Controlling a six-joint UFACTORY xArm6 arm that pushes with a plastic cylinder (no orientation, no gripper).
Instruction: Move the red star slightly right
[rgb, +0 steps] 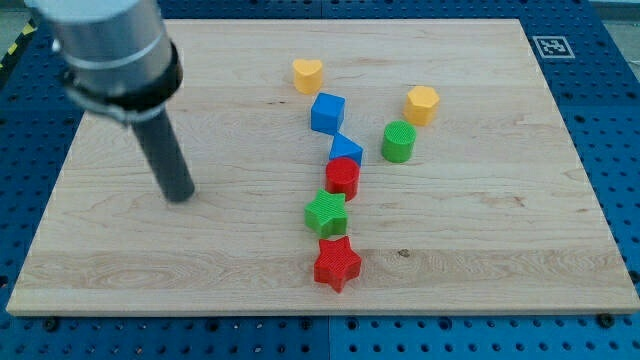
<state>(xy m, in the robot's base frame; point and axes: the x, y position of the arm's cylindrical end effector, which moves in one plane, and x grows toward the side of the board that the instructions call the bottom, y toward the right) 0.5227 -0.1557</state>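
The red star (337, 264) lies on the wooden board (480, 250) near the view's bottom, just right of centre. A green star (326, 213) touches it from above. My tip (180, 195) rests on the board far to the view's left of the red star, a little higher in the view, touching no block. The rod rises toward the view's top left into the grey arm body.
Above the green star runs a line of blocks: a red cylinder-like block (342, 177), a blue triangle (346, 150), a blue cube (326, 112) and a yellow heart (308, 74). A green cylinder (398, 142) and a yellow hexagon (422, 104) sit to the right.
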